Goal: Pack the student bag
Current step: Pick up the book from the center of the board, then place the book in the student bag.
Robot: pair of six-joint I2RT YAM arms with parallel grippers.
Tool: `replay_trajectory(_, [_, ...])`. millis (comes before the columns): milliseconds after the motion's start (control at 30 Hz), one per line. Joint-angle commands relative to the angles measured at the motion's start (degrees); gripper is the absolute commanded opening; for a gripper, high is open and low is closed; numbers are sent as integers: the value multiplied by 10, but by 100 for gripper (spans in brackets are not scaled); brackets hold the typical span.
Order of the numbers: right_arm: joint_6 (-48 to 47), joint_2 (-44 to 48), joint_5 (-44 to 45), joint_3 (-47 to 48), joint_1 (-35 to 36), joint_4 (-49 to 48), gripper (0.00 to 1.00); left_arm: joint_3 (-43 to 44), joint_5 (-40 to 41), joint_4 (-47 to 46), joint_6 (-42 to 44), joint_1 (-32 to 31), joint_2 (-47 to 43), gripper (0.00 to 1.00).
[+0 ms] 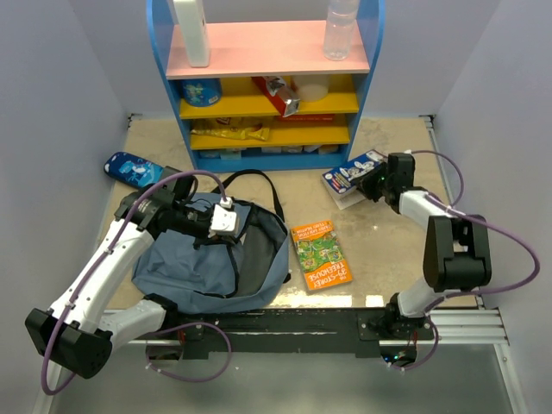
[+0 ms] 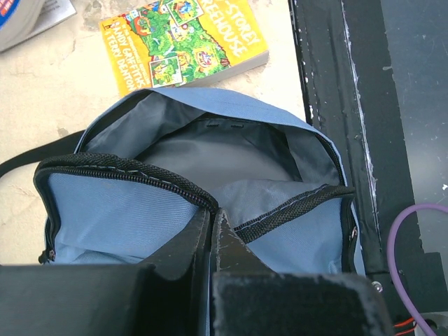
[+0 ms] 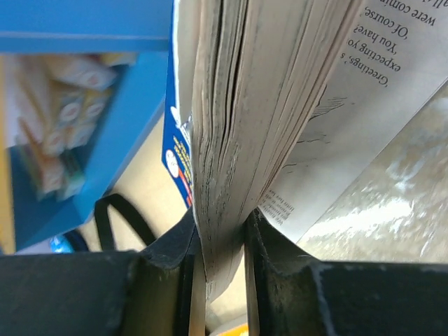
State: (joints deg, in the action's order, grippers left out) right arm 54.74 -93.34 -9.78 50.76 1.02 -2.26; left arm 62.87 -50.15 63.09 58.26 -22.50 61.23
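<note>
The student bag (image 1: 190,267), slate-blue with black straps, lies open on the table at the left. My left gripper (image 1: 241,226) is shut on the bag's black zipper rim (image 2: 140,171) and holds the mouth open, so the dark lining (image 2: 210,154) shows. My right gripper (image 1: 373,183) is shut on the page edge of a blue-covered book (image 1: 352,171) near the shelf. In the right wrist view the book's pages (image 3: 259,105) sit clamped between my fingers (image 3: 161,252). An orange and green book (image 1: 321,254) lies flat between the bag and the right arm, and also shows in the left wrist view (image 2: 185,38).
A blue shelf unit (image 1: 267,159) with pink and yellow boards stands at the back, holding snacks and two bottles (image 1: 341,30). A small bright-blue pouch (image 1: 132,168) lies at the far left. A black rail (image 1: 328,319) runs along the near edge.
</note>
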Motion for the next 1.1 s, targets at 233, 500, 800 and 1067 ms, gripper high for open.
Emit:
replay_trajectory(233, [-10,305,-143,-95,15,21,0,26,-20,-13,-23,4,-1,0])
replay_trajectory(500, [40,452,-132,-127,169,85,0,119,-12,60,23,4,33,0])
replay_trajectory(800, [35,435,-132,-72,300,129,0,193,-5,97,25,4,59,0])
replay_trajectory(1067, [57,340,-99,-31,428,81,0,177,-4,69,-22,4,55,0])
